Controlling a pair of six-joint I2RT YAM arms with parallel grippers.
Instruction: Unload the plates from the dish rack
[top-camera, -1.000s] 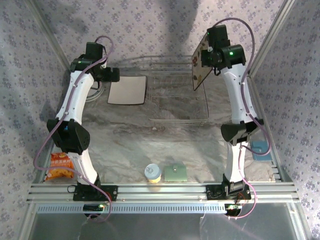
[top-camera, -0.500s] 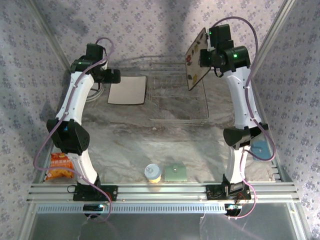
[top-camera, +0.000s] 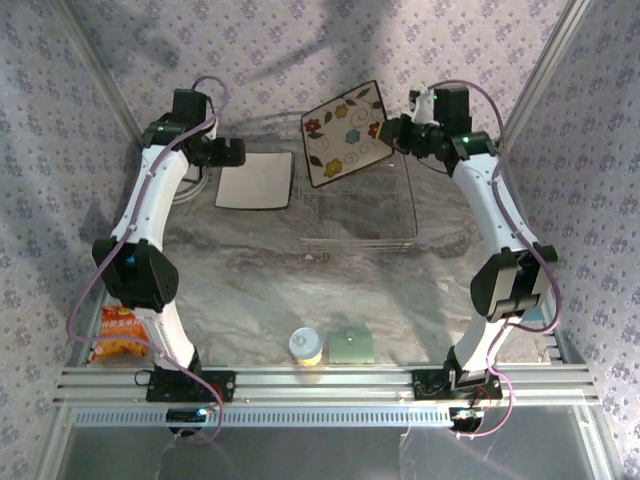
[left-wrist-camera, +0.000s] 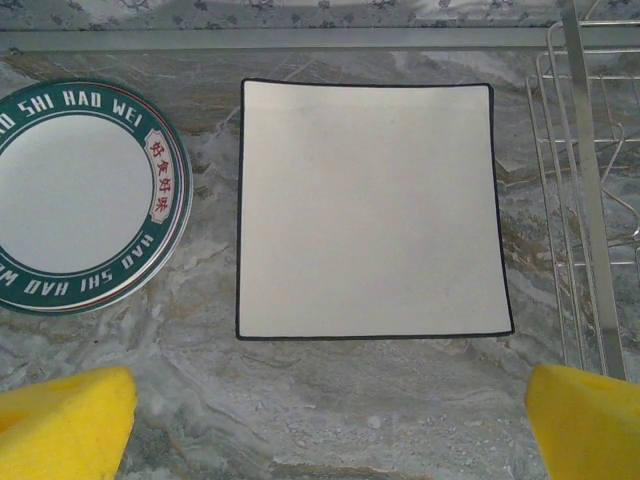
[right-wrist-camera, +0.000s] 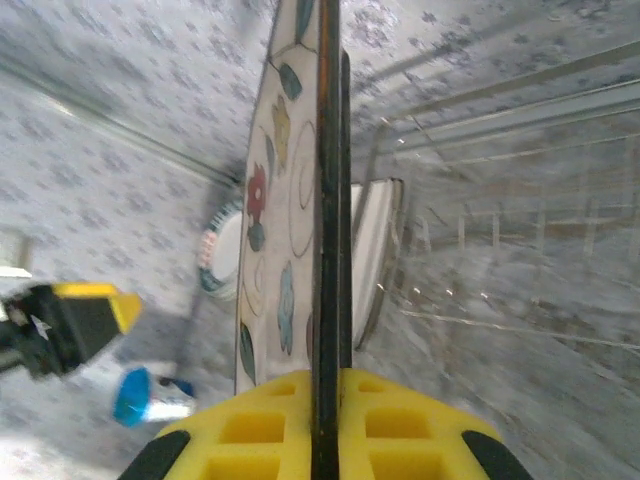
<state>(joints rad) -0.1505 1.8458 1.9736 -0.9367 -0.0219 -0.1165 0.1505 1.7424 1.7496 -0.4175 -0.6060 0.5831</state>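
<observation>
The flower-printed plate (top-camera: 343, 133) hangs in the air at the far end of the dish rack (top-camera: 411, 214), tilted so that its patterned face shows to the top camera, and its right edge sits inside the right pincer (top-camera: 386, 130); that pincer is clamped tight on the plate's rim, and from the right wrist the flower-printed plate (right-wrist-camera: 290, 200) runs edge-on straight up from between the yellow pads of the right pincer (right-wrist-camera: 325, 425), the jaws pressed against both of its faces; the plate looks clear of the rack wires, which lie below it and to its right in that view. The left pincer (top-camera: 236, 152) hovers at the far left of the tabletop (top-camera: 260, 270), over the far edge of the plain cream square plate (top-camera: 256, 180), which lies flat just beside the rack's left wall; from the left wrist the left pincer (left-wrist-camera: 325, 425) has its jaws spread wide apart with nothing between them, the plain cream square plate (left-wrist-camera: 370, 210) flat on the marble beyond the fingertips (left-wrist-camera: 65, 420); a round plate (left-wrist-camera: 80, 195) with a teal rim rests just left of the square one, near it but not touching, and the dish rack (left-wrist-camera: 590, 200) stands at the right.
</observation>
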